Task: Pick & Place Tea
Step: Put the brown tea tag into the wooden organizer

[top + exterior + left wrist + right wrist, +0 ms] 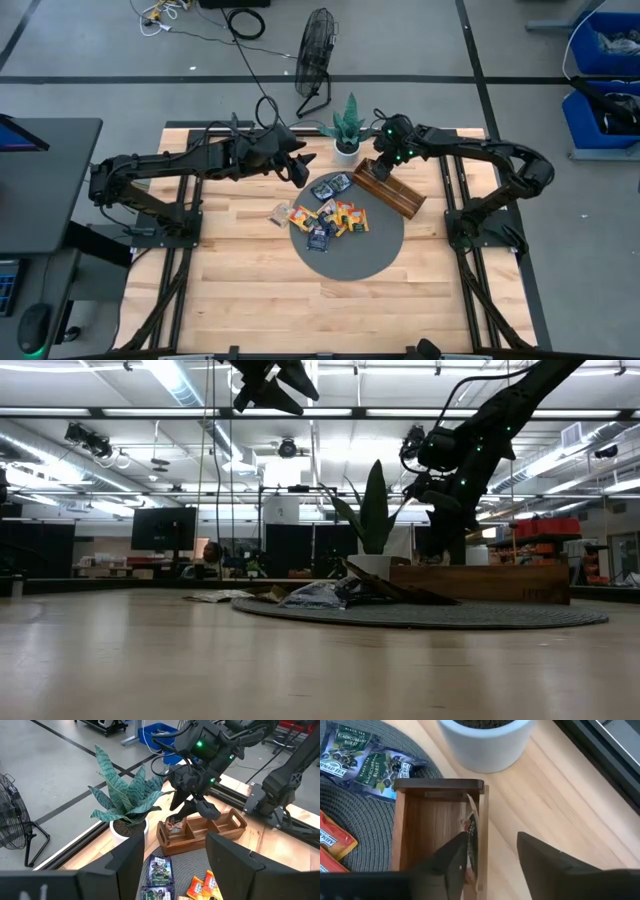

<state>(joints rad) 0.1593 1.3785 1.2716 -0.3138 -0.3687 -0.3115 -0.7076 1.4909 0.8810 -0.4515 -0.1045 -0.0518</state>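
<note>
Where the high view hides it, right end effector (490, 855) spread over an upright sachet (471, 842) in the wooden tray's (415, 827) end compartment.

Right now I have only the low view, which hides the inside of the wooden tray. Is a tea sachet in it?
Observer: Yes. One sachet stands on edge in the tray's end compartment, nearest the plant pot.
Operator: Is the right tool gripping it?
Observer: No. The right tool is open above that compartment, its fingers either side of the tray wall.
Operator: What remains?
Observer: Dark sachets and orange sachets lie on the round mat.
</note>
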